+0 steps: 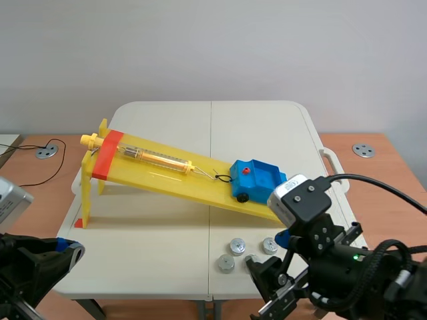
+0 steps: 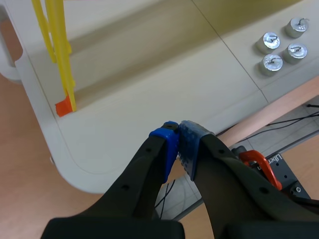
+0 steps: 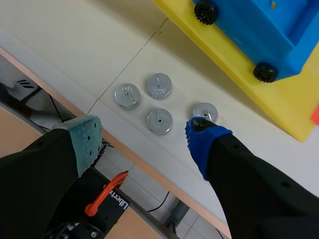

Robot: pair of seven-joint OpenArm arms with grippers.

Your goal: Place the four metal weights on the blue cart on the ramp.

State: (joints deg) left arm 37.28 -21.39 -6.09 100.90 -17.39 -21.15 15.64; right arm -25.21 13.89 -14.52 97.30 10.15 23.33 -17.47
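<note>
Four small round metal weights (image 3: 159,121) lie in a cluster on the white table near its front edge; the scene view shows them as well, weights (image 1: 237,247). My right gripper (image 3: 143,130) hovers open just above them, one pad partly hiding a weight at the edge of the cluster. The blue cart (image 1: 255,179) rests low on the yellow ramp (image 1: 167,175), tied by a string to a spring scale; ahead of the right gripper I see the cart's wheels (image 3: 263,72). My left gripper (image 2: 178,144) is shut on nothing over the table's front left corner, far from the weights (image 2: 272,63).
The ramp stands on yellow legs (image 2: 62,55) with an orange foot (image 2: 64,106) at its high left end. An orange clamp (image 2: 259,164) sits below the table edge. The table's front edge runs close under both grippers. Wooden desks flank the table.
</note>
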